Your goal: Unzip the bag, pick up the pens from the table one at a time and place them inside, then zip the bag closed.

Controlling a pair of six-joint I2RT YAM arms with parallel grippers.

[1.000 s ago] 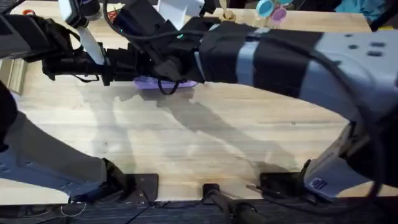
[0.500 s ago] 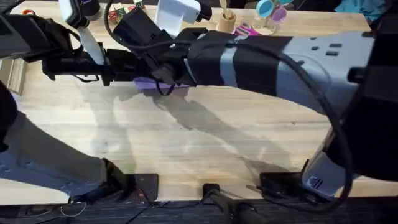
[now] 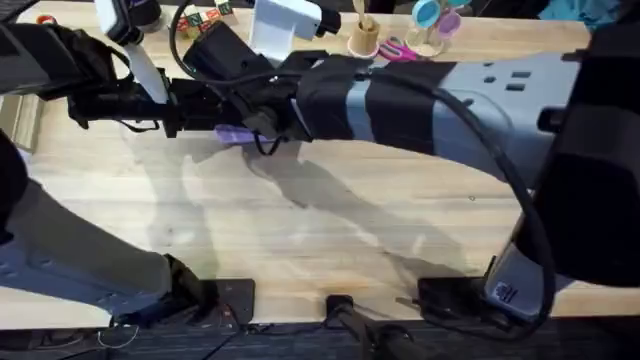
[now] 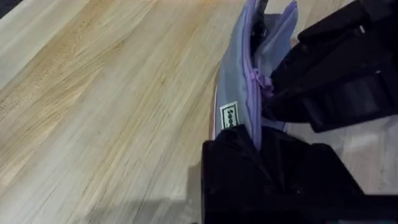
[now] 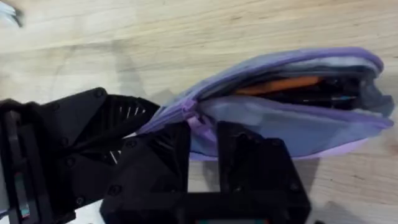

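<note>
The lavender bag (image 3: 232, 135) lies on the table (image 3: 300, 220) at the back left, mostly hidden under the two arms. My left gripper (image 4: 249, 140) is shut on one end of the bag (image 4: 239, 81), next to its label. My right gripper (image 5: 202, 140) is closing on the purple zipper pull (image 5: 193, 118), close to the left gripper (image 5: 74, 143). Beyond the pull the bag (image 5: 292, 118) gapes open along its zipper. In the gap lie dark slender pens (image 5: 323, 94) and an orange stick (image 5: 280, 84).
Along the table's far edge stand a white box (image 3: 285, 25), a wooden cup (image 3: 363, 38), pink-handled scissors (image 3: 400, 47) and blue and pink round items (image 3: 432, 15). The right arm (image 3: 450, 100) spans the table diagonally. Bare wood lies in front of the bag.
My right arm has slid left along the bag toward the left gripper, so less of the lavender bag shows from overhead. The left arm has held still.
</note>
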